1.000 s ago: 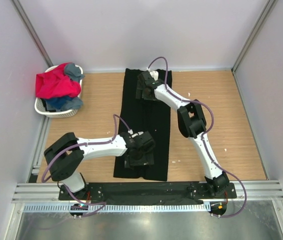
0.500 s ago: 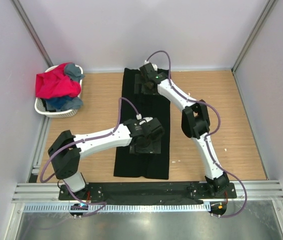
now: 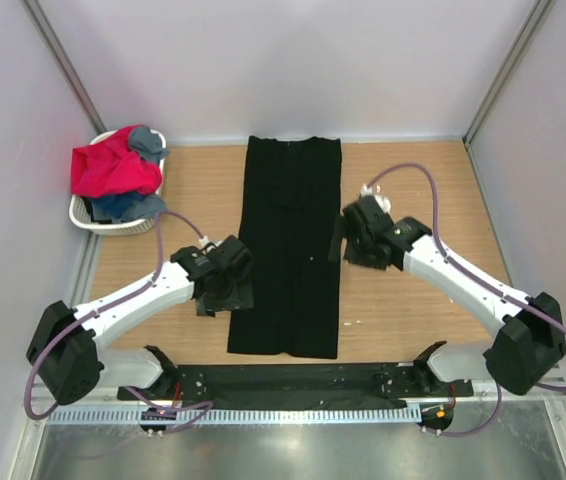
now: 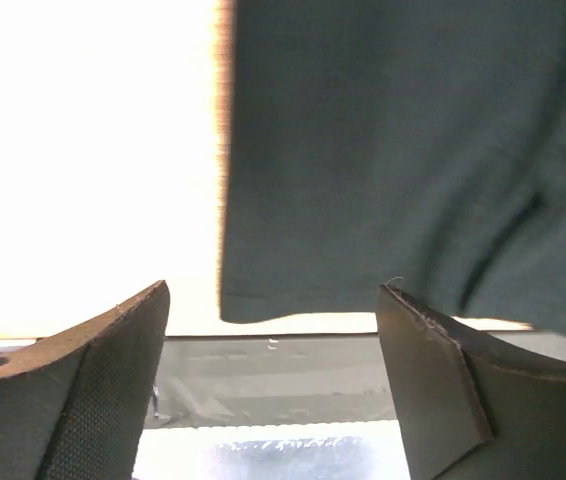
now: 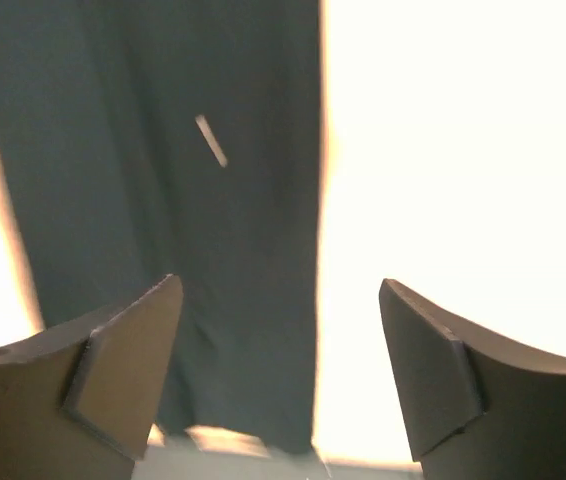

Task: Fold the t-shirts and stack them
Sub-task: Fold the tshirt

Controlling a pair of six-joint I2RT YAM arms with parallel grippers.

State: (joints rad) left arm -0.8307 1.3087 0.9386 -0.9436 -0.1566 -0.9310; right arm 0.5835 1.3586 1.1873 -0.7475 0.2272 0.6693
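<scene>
The large black t-shirt [image 3: 288,250], soft cloth folded into a long narrow strip, lies flat down the middle of the light wooden tabletop [image 3: 443,200]. It runs from the far wall almost to the near edge. A tiny pale mark [image 3: 313,257] shows on its right half; in the right wrist view the same mark [image 5: 210,140] is a short blurred streak on the dark cloth [image 5: 163,150].

The left pincer [image 3: 228,295] sits at the strip's left edge, near its lower end. Its own camera shows the left pincer [image 4: 273,290] with the two dark fingers [image 4: 93,370] standing wide apart and nothing between them. Past them lie the shirt's left edge and near hem [image 4: 383,150], with the grey metal rail [image 4: 263,370] beyond the hem.

The right pincer [image 3: 348,245] is at the strip's right edge, about halfway along it. In its wrist view the right pincer [image 5: 278,285] is also spread wide and holds nothing. The shirt's right edge runs between the fingers [image 5: 433,370], with bright bare table to the right. In both wrist views the cloth is blurred, and I cannot tell whether any fingertip touches it.

Well apart from all this, at the far left corner, a white plastic laundry basket [image 3: 93,222] of open lattice holds the other tees in a loose heap. A bright red-pink t-shirt [image 3: 108,168] is on top, a grey t-shirt [image 3: 148,142] lies at its far right side, and a blue t-shirt [image 3: 123,205] is bunched beneath.
</scene>
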